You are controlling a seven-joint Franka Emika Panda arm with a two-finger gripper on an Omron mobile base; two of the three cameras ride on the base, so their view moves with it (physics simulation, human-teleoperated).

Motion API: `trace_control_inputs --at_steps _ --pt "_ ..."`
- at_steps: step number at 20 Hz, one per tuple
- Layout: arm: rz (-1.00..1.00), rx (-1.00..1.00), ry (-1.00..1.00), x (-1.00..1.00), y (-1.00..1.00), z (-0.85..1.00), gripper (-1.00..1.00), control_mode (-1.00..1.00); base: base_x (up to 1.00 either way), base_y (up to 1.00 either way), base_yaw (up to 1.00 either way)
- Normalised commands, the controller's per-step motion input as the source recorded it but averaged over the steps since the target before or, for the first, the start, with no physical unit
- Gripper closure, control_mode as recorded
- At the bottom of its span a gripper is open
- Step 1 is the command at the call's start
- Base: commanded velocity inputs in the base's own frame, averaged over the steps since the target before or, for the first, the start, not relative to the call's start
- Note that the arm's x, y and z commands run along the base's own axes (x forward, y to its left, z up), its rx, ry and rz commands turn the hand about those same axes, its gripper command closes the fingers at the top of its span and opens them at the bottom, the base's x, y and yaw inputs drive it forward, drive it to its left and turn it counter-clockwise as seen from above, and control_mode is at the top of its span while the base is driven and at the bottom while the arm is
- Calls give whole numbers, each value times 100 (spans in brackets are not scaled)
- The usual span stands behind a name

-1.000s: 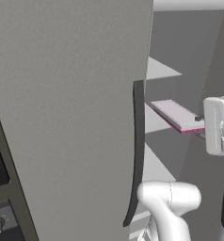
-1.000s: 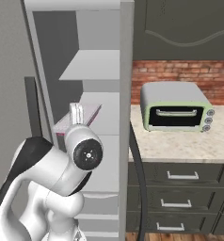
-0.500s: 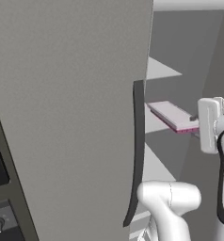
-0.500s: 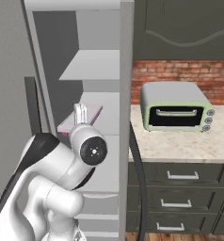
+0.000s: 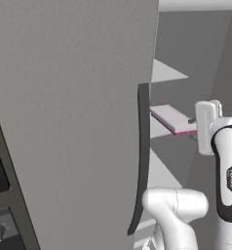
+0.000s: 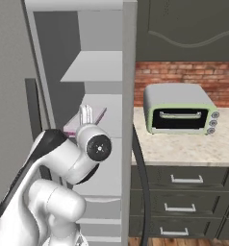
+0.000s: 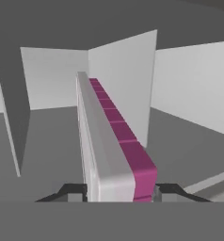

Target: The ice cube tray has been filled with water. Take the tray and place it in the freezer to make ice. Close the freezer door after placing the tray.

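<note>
Your claw (image 7: pixel 118 190) is clamped on the near end of the tray (image 7: pixel 109 141), one finger (image 7: pixel 74 190) on each long face, so in the hand view the tray stands on edge and runs straight away from the claw into the freezer (image 6: pixel 95 67). In the left base view you see the tray (image 5: pixel 171 118) lying flat, sticking out ahead of the hand toward the freezer interior, above a white shelf (image 5: pixel 162 173) and below another. The freezer door (image 5: pixel 74 112) stands open beside it, its dark handle (image 5: pixel 141 156) close to the tray's far end. From the right base view, the tray (image 6: pixel 85 120) sits just inside the open compartment, left of the toaster oven (image 6: pixel 179 109) on the counter (image 6: pixel 193 146).
</note>
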Motion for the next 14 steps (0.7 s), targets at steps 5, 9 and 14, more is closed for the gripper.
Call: trace_control_inputs --at_steps 5,9,14 --pt "0 0 3 43 10 -14 100 -100 0 0 0" --pt "0 0 3 45 8 -15 100 -100 0 0 0" --pt "2 0 2 51 0 -20 100 -100 0 0 0"
